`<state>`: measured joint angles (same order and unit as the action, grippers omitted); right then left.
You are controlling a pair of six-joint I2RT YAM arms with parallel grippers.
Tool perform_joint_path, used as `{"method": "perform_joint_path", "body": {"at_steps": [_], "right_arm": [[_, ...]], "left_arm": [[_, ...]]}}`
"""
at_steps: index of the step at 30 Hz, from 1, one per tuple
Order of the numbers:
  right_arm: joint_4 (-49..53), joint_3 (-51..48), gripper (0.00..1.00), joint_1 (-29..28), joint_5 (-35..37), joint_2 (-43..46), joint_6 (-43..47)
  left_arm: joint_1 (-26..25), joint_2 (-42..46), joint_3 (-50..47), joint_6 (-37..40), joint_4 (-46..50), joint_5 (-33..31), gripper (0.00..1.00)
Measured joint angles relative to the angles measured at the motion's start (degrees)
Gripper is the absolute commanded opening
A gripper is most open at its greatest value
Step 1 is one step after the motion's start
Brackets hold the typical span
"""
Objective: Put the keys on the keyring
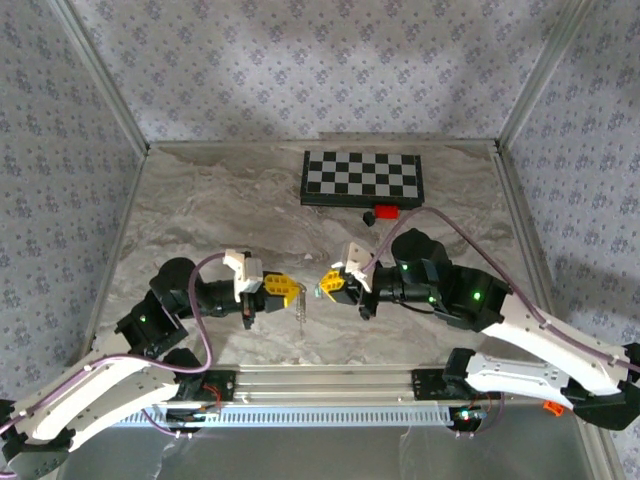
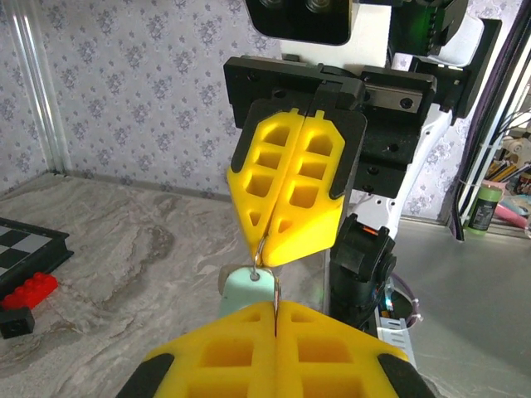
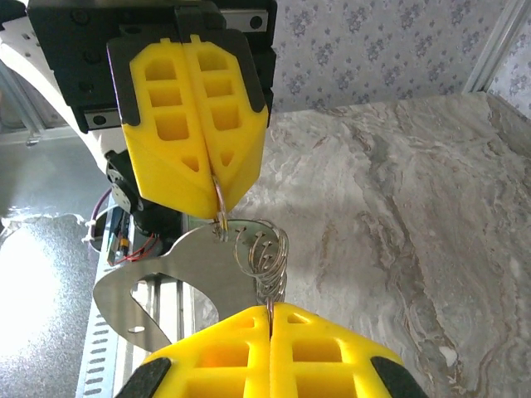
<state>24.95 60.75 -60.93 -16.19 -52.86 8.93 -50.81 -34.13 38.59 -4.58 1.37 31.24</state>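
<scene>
Wallpapered walls are boxing in your marble worktop on the left, far and right sides, and a metal rail is running along the near edge. You are holding both arms close to that rail, their tips facing across a narrow gap. Your left end effector is clenching on the wire of the keyring, and your right end effector is clenching on the thin wire at the key. The key is hanging between the two tips, with the ring wire passing through its hole. Bare marble is lying open on either side and ahead, up to the checkerboard by the far wall. A red block and a black block are sitting just in front of the board.
</scene>
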Motion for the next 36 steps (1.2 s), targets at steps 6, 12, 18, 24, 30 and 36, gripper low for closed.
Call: {"method": "perform_joint_path", "body": {"at_steps": [6, 12, 18, 24, 30, 36], "right_arm": [[0.59, 0.59, 0.0, -1.25, 1.97, -1.36, 0.57], [0.57, 0.79, 0.0, -1.27, 3.19, -2.29, 0.35], [0.46, 1.29, 0.0, -1.64, 3.41, -2.91, -0.35], [-1.68, 0.55, 0.0, -1.64, 3.34, -1.11, -1.2], [-3.74, -1.05, 0.0, -1.57, 2.73, 0.48, -2.51], [-5.11, -1.38, 0.0, -1.2, 1.79, 0.48, -3.43]], "left_arm": [[0.0, -0.52, -0.02, 0.42, -0.39, -1.05, 0.0], [0.0, -0.5, -0.09, 0.48, -1.29, -1.27, 0.0], [0.0, -0.94, -0.09, 0.92, -1.55, -1.25, 0.0], [0.0, -1.7, -0.17, 1.07, -1.64, -1.25, 0.0], [0.0, -1.68, -0.52, 1.07, -2.12, -1.25, 0.0], [0.0, -1.64, -0.63, 1.05, -2.64, -1.25, 0.0]]}}
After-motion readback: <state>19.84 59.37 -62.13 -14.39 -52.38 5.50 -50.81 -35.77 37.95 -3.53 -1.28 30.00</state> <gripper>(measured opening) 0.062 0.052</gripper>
